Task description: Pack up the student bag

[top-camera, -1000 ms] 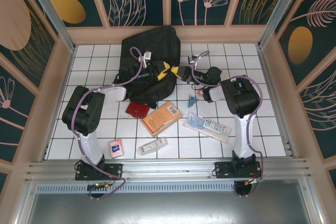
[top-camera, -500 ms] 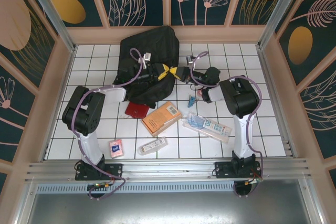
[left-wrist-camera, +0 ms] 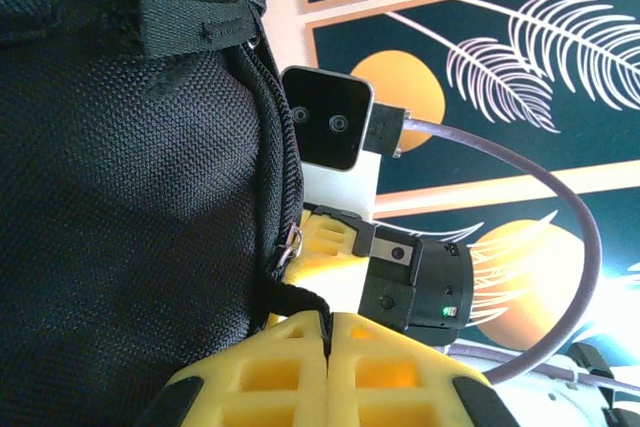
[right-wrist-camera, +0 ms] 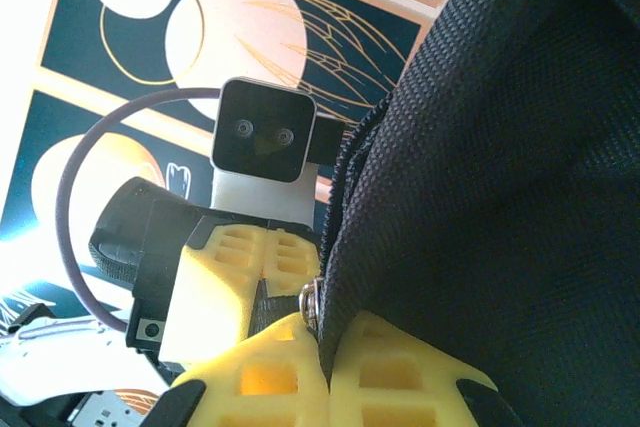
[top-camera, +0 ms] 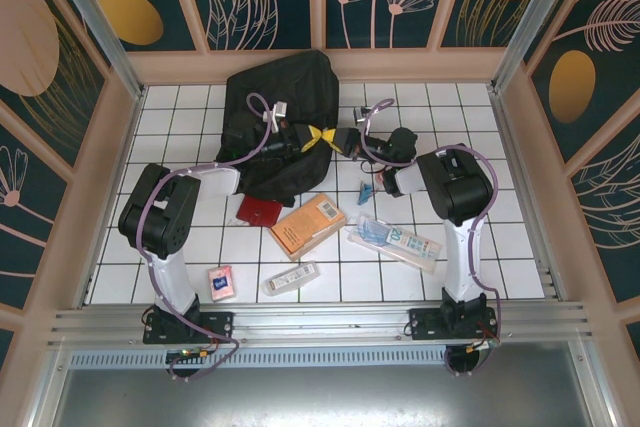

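Left gripper (left-wrist-camera: 327, 322) has pinched shut on the student bag (top-camera: 290, 87); right gripper (right-wrist-camera: 325, 335), facing it, pinches too.

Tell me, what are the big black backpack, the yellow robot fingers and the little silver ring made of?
Big black soft backpack: woven cloth, probably nylon, matte; a coarse criss-cross weave shows. Yellow latticed robot fingers: likely hard plastic, dull finish, with moulded square holes. Small silver ring by the zip: looks like metal, because it shines.
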You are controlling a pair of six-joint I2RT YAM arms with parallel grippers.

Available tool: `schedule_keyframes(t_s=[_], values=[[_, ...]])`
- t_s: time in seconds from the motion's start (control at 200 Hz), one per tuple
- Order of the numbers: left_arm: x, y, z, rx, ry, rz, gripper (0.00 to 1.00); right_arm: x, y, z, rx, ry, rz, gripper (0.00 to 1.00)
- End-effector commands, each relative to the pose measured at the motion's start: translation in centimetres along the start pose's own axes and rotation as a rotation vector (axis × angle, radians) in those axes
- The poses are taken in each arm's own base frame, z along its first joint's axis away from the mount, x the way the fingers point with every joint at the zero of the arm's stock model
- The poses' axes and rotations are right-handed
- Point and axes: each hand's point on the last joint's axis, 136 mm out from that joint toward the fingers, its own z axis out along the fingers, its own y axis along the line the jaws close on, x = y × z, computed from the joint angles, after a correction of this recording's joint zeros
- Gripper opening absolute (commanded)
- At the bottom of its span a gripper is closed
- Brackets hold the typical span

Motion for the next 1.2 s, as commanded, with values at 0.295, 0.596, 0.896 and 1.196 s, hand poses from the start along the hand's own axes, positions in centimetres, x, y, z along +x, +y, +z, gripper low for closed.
schedule_keyframes(t_s=[0.295, 0.596, 0.896, 1.196], values=[[0.3, 1.4, -0.5, -0.136, 0.005, 0.091, 0.0, -2.1, -0.5, -2.3, 0.23, -0.116, -0.076, 0.62], [-0.1, 1.0, -0.4, -0.162, 0.018, 0.117, 0.0, -6.3, -7.3, -2.6, 0.66, -0.11, 0.053, 0.58], [-0.1, 1.0, -0.3, -0.193, 0.036, 0.135, 0.0, -6.6, -10.6, -2.0, 0.752, -0.064, 0.165, 0.63], [-0.3, 1.3, -0.3, -0.212, 0.043, 0.141, 0.0, -3.2, -10.9, -0.6, 0.687, -0.024, 0.266, 0.67]])
